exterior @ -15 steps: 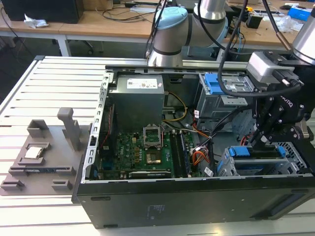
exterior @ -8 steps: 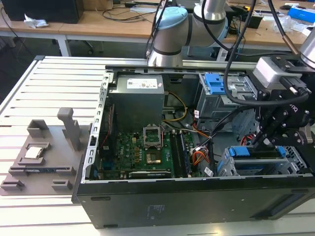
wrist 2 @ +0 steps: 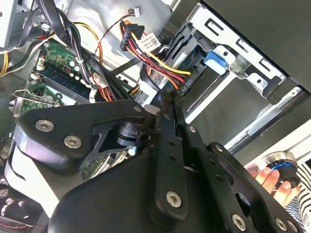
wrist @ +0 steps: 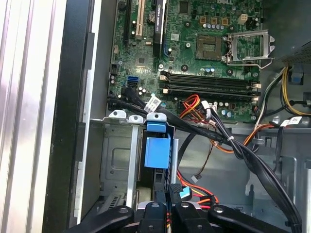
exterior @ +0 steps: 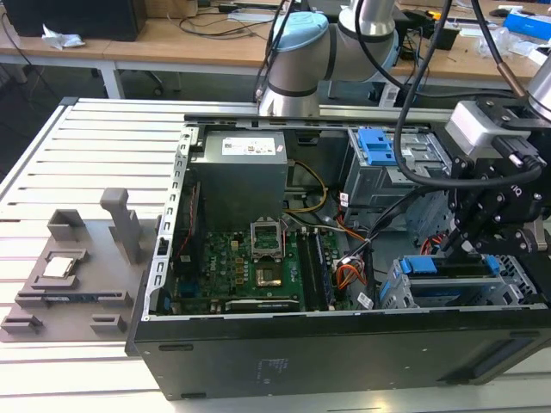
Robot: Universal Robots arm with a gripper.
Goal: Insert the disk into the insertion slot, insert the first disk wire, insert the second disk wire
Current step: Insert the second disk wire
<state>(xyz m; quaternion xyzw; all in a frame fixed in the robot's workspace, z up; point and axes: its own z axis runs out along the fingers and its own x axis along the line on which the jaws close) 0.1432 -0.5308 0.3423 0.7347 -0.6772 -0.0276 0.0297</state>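
Observation:
The disk, in its blue carrier (exterior: 430,265), lies inside the insertion slot (exterior: 398,294), the low grey cage at the case's near corner on the exterior view's right. My gripper (exterior: 469,245) hangs just above it. In both wrist views the blue carrier tab (wrist: 158,148) (wrist 2: 216,60) sits in the cage (wrist: 116,155) (wrist 2: 252,73). The gripper (wrist 2: 163,104) (wrist: 167,196) has its fingers pressed together on a black wire end at the disk's end. A bundle of red, yellow and orange wires (wrist 2: 167,68) (wrist: 197,196) ends at a black plug right beside the fingertips.
A taller grey cage with a blue latch (exterior: 377,146) stands behind the slot. The motherboard (exterior: 250,267) and power supply (exterior: 237,172) fill the case's middle. Loose black cables (wrist: 218,138) cross above the cage. A grey fixture (exterior: 77,267) lies on the table. A person's hand (wrist 2: 265,175) is outside the case.

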